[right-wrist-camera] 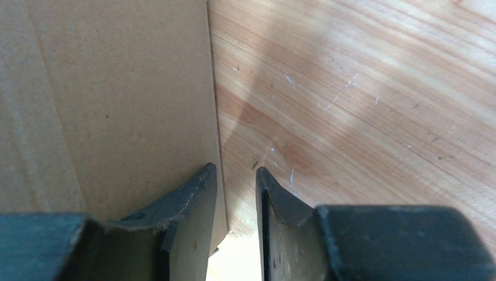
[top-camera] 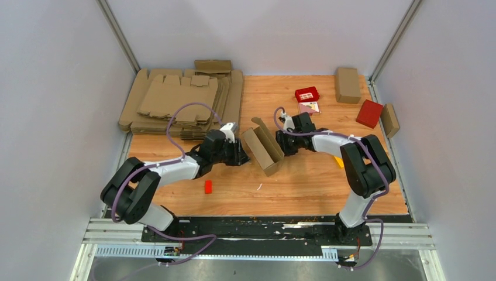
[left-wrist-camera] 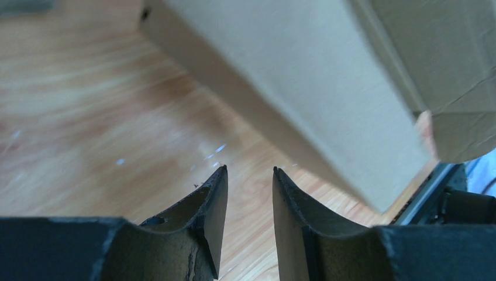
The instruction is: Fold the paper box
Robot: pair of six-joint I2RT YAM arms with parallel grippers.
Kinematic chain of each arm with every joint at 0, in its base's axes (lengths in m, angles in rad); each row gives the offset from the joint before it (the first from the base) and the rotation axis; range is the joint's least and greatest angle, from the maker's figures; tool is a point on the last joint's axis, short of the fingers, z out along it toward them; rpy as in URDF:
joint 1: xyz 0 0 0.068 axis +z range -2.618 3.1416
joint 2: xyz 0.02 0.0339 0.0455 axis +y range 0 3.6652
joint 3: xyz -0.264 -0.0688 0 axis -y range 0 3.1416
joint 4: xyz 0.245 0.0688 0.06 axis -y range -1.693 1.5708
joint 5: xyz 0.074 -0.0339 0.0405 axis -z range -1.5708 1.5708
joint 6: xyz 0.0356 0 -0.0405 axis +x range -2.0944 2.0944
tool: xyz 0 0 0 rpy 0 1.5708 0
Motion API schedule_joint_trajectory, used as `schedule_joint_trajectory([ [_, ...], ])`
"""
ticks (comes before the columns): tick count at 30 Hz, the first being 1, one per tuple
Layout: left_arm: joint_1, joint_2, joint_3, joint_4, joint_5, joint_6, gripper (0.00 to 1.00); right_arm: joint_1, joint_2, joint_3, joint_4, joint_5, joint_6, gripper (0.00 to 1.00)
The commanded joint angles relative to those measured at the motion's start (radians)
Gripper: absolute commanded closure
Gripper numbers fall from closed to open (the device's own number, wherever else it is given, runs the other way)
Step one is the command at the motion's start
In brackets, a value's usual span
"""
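I have the paper box (top-camera: 264, 149) near the middle of the wood-grain tabletop (top-camera: 304, 187), a plain brown cardboard carton, matte and unprinted, half formed into an oblong trough with one flap standing up at its far end. On the left wrist view its smooth flat wall (left-wrist-camera: 304, 88) fills the upper right, with a creased end flap beyond it. My left gripper (top-camera: 238, 153) sits just left of the box, its arm bent low and reaching in from the near left; its dark, scuffed jaws stand slightly parted with nothing between them and no contact with the box that I can see. My right gripper (top-camera: 282, 142) is at the box's right side, the arm elbowed up and folded back toward it. Its jaws show a narrow gap with only bare tabletop visible through it; the left jaw lies against the box wall (right-wrist-camera: 117, 105). A stack of flat cardboard blanks (top-camera: 181, 99) lies far left of the box.
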Motion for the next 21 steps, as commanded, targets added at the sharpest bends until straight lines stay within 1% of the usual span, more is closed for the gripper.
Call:
schedule_joint_trajectory([
  [1, -0.017, 0.042, 0.074, 0.077, 0.045, 0.008, 0.59, 0.038, 0.004, 0.047, -0.023, 0.079, -0.055, 0.67],
  [6, -0.033, 0.053, 0.074, 0.091, 0.077, 0.016, 0.57, 0.126, 0.002, 0.06, -0.049, 0.129, -0.098, 0.63],
  [11, -0.07, 0.035, 0.069, 0.042, 0.077, 0.034, 0.57, 0.204, -0.023, 0.062, -0.083, 0.165, -0.12, 0.62],
  [15, -0.104, -0.044, 0.005, 0.016, 0.048, 0.021, 0.57, 0.251, -0.063, 0.031, -0.102, 0.216, -0.138, 0.61],
  [18, -0.107, -0.109, -0.06, 0.004, 0.032, 0.003, 0.55, 0.259, -0.091, -0.01, -0.088, 0.209, -0.132, 0.61],
  [21, -0.107, -0.194, -0.139, 0.025, 0.015, -0.018, 0.53, 0.272, -0.107, -0.03, -0.075, 0.199, -0.132, 0.6],
])
